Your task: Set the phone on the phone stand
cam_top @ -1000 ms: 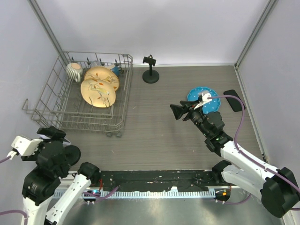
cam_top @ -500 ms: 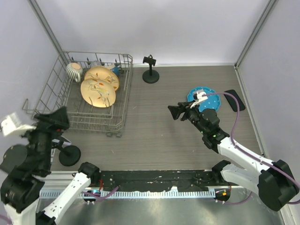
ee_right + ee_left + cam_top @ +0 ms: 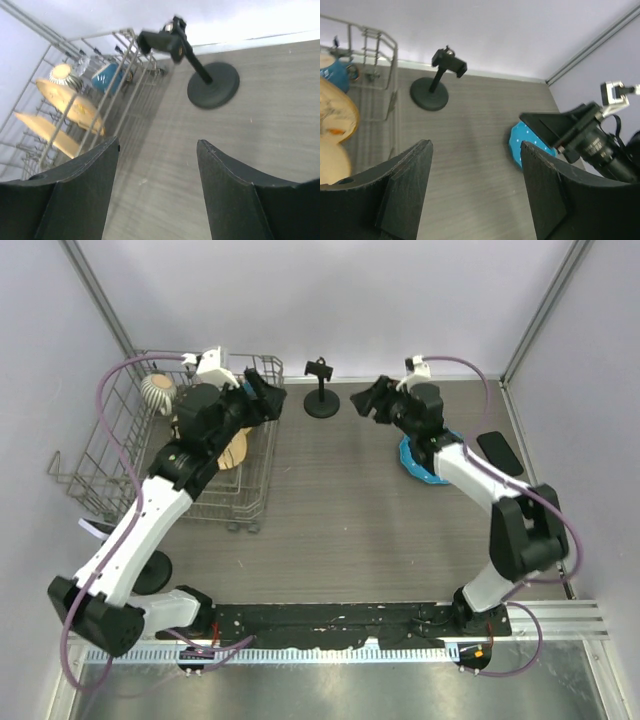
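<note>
The black phone lies flat on the table at the far right, beside a blue plate. The black phone stand stands upright at the back middle; it also shows in the left wrist view and the right wrist view. My left gripper is open and empty, just left of the stand, over the rack's corner. My right gripper is open and empty, just right of the stand. The phone is out of both wrist views.
A wire dish rack holding plates and a cup fills the back left. A dark round object sits near the front left edge. The blue plate lies under my right arm.
The left arm has swung from the near side of the table up to the back and the right arm has moved further back, one on each side of the phone stand. The phone has not moved.
</note>
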You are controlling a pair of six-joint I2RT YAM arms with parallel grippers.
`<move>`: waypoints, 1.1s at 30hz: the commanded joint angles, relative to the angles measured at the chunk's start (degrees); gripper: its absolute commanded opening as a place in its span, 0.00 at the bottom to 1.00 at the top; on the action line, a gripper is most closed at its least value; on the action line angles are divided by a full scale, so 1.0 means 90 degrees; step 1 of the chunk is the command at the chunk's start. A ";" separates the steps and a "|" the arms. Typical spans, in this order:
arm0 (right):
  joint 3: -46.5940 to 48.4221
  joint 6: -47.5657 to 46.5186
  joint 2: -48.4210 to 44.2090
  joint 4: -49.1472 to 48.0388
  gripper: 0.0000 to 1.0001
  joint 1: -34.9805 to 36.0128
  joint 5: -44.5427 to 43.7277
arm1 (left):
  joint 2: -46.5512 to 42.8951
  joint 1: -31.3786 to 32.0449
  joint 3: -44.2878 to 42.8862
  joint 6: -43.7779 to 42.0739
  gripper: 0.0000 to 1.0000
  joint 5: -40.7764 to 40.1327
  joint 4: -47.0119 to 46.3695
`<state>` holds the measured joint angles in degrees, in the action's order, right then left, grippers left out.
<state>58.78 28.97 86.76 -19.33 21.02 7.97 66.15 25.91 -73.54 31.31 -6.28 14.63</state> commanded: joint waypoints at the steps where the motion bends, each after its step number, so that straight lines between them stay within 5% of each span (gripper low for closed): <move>1: 0.1920 0.0881 0.1496 -0.0165 0.69 -0.0118 0.0208 | 0.0695 -0.0008 -0.0345 -0.0177 0.74 0.0376 -0.2189; 6: 0.2881 0.2946 0.3287 -0.2388 0.72 -0.0128 0.0472 | 0.1534 -0.0018 -0.0491 -0.0783 0.75 0.0308 -0.3274; 9: 0.3604 0.3682 0.4216 -0.2734 0.76 -0.0128 0.0385 | 0.1848 -0.0057 -0.0706 -0.0881 0.77 0.0317 -0.3665; 25: 0.4094 0.4818 0.5546 -0.4326 0.78 -0.0265 0.0150 | 0.1859 -0.0067 0.0075 -0.0676 0.81 0.1079 -0.4360; 33: 0.4785 0.5052 0.5926 -0.3858 0.76 -0.0265 0.0433 | 0.1898 -0.0067 0.0173 -0.0500 0.80 0.1284 -0.4497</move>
<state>96.49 71.79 138.19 -52.29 18.68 10.07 85.10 25.69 -72.49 26.09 3.60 -21.61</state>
